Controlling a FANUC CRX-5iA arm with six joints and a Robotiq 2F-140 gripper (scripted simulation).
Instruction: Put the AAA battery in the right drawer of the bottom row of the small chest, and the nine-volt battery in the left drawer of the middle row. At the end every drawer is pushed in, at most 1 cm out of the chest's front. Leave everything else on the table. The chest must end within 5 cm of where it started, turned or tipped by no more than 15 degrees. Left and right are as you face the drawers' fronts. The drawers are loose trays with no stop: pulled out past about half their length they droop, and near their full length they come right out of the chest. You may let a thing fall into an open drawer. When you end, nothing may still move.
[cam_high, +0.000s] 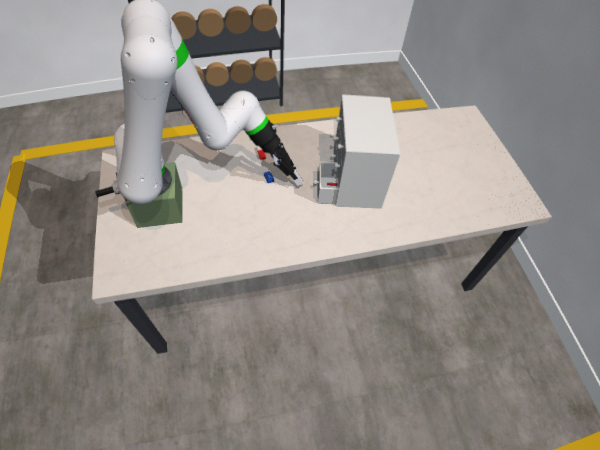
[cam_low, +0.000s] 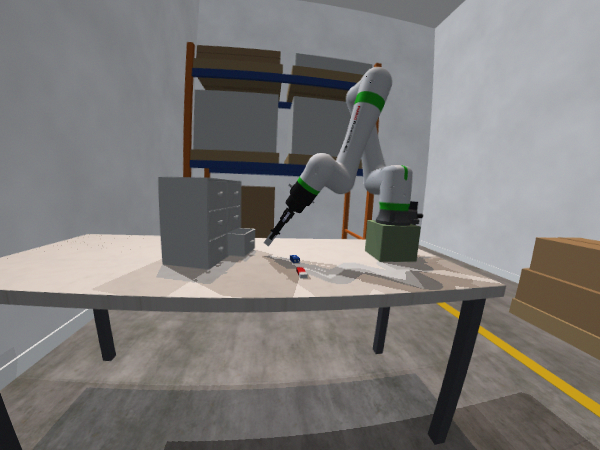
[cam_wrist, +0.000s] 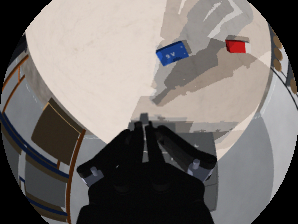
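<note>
The grey chest (cam_high: 369, 177) (cam_low: 184, 222) stands upright, its fronts facing the arm's base. Its right bottom-row drawer (cam_high: 326, 196) (cam_low: 242, 244) is pulled out; the other drawers look pushed in. A thin red battery (cam_high: 332, 184), seemingly the AAA, lies in that open drawer. The blue nine-volt battery (cam_high: 269, 177) (cam_low: 295, 258) (cam_wrist: 172, 53) lies on the table in front of the chest. My gripper (cam_high: 298, 179) (cam_low: 268, 242) (cam_wrist: 144, 119) is shut and empty, tilted down, above the table between the blue battery and the open drawer, touching neither.
A red-and-white block (cam_high: 261, 154) (cam_low: 301, 271) (cam_wrist: 235, 46) lies on the table (cam_high: 225, 240) near the blue battery, on the side of the chest's left drawers. The arm's green base block (cam_high: 170, 210) (cam_low: 392, 242) stands at the table's far end from the chest.
</note>
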